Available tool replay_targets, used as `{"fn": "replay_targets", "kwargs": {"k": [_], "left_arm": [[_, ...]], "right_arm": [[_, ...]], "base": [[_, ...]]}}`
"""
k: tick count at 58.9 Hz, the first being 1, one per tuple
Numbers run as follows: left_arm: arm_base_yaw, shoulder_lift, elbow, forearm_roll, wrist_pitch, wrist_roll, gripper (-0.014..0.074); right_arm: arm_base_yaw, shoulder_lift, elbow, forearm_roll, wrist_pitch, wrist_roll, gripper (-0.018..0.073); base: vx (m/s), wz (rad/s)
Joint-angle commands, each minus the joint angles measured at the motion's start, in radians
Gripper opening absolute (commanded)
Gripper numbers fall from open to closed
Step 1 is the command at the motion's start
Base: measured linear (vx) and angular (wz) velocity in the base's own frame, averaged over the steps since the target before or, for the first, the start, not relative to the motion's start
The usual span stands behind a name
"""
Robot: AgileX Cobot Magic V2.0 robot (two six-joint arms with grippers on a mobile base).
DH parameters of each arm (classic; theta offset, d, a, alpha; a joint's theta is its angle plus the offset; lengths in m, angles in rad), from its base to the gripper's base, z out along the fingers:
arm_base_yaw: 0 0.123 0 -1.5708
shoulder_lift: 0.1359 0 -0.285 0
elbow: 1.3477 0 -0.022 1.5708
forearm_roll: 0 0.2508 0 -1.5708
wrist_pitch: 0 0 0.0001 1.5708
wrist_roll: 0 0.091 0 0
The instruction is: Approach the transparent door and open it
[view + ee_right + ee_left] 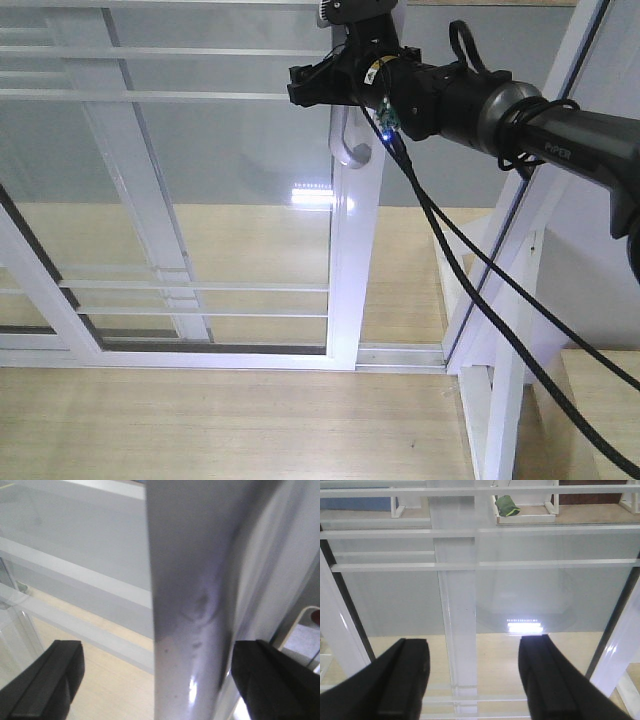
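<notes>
Partly hidden handle [344, 150] behind right gripper [298, 85]

Soft, even, rather bright light fills all views with almost no shadows, and the glass of the transparent door [352, 260] carries one white glare patch just left of its glossy right post. In the left wrist view a similar glare sits low on the door's glass, and the picture is slightly hazy. In the right wrist view the part of the door before the camera is very close and fully out of focus.
</notes>
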Motion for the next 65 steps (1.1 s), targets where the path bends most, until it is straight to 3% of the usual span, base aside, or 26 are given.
{"fn": "replay_targets", "kwargs": {"k": [1,9,27,44,51,65], "left_arm": [[-0.002,-0.002,-0.034,0.021,-0.074,0.000,0.0514],[-0.002,-0.002,-0.034,0.034,-0.075,0.000,0.0514],[-0.002,-0.002,-0.034,0.042,-0.066,0.000,0.0514],[-0.002,-0.002,-0.034,0.042,-0.066,0.000,0.0514],[-0.002,-0.002,-0.034,0.042,-0.055,0.000,0.0514],[-0.013,0.024,-0.035,0.030,-0.021,0.000,0.0514]], "right_arm": [[-0.041,-0.068,-0.032,0.010,-0.042,-0.001,0.0689],[-0.063,-0.107,-0.032,0.009,-0.008,-0.008,0.0683],[-0.128,-0.249,-0.028,-0.046,0.236,-0.060,0.0665],[-0.191,-0.311,-0.028,-0.052,0.573,-0.084,0.0656],[-0.192,-0.361,-0.028,-0.119,0.671,-0.070,0.0653],[-0.191,-0.549,0.035,-0.167,0.714,-0.049,0.0640]], "base": [[0.00,0.00],[0.00,0.00],[0.00,0.00],[0.00,0.00],[0.00,0.00],[0.00,0.00]]}}
